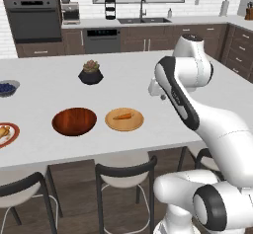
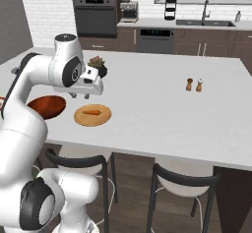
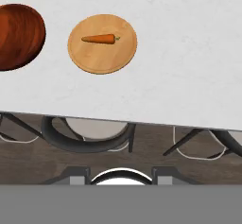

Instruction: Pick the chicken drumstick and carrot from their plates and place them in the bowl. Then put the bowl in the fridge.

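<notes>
1. While my end effector (image 2: pixel 87 93) hangs above the white surface (image 2: pixel 162 104) near its front edge, I cannot tell how far its tips stand apart; nothing is between them that I can see.
2. My dark wooden bowl (image 1: pixel 74 121) sits near the front edge, empty, just beside the tan plate (image 1: pixel 124 120) on its left in the left base view.
3. That tan plate lies almost under my hand, slightly ahead of it and toward the bowl's side, as the hand view shows it.
4. Another plate, the red-rimmed one (image 1: pixel 7 134), is cut by the left border of the left base view, well apart from me, with the chicken drumstick (image 1: pixel 4 132) on it.
5. On the tan plate the carrot (image 3: pixel 99 39) lies with its long axis parallel to the front edge, thin tip toward the bowl; it is the nearer piece, so I judge a short descent ahead, tips set across that axis.
</notes>
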You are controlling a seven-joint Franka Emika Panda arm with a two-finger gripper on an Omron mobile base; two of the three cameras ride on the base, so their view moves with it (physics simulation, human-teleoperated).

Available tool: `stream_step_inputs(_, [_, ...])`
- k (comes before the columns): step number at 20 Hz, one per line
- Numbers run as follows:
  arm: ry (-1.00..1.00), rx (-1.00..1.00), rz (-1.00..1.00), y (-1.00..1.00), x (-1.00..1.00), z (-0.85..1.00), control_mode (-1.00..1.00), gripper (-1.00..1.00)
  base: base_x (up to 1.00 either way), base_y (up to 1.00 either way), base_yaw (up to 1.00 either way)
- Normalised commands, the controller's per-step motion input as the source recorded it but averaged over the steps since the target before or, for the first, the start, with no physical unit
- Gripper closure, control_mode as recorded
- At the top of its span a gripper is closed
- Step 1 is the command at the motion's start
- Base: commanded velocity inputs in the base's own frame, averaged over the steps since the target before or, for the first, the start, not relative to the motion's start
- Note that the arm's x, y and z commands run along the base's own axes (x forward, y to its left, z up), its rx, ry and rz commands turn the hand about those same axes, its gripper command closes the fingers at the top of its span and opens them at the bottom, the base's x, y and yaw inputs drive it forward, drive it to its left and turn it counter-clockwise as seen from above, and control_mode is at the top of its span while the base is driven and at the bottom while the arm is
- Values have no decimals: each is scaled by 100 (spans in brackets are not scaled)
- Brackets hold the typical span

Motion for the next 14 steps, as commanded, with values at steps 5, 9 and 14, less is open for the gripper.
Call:
stream_step_inputs(5, [0, 0, 1, 0, -38, 0, -100, -100, 0, 0, 0])
stream_step_inputs(9, [0, -2, 1, 0, -76, 0, -100, -100, 0, 0, 0])
stream_step_inputs(14, [0, -7, 19, 4, -35, -8, -100, -100, 0, 0, 0])
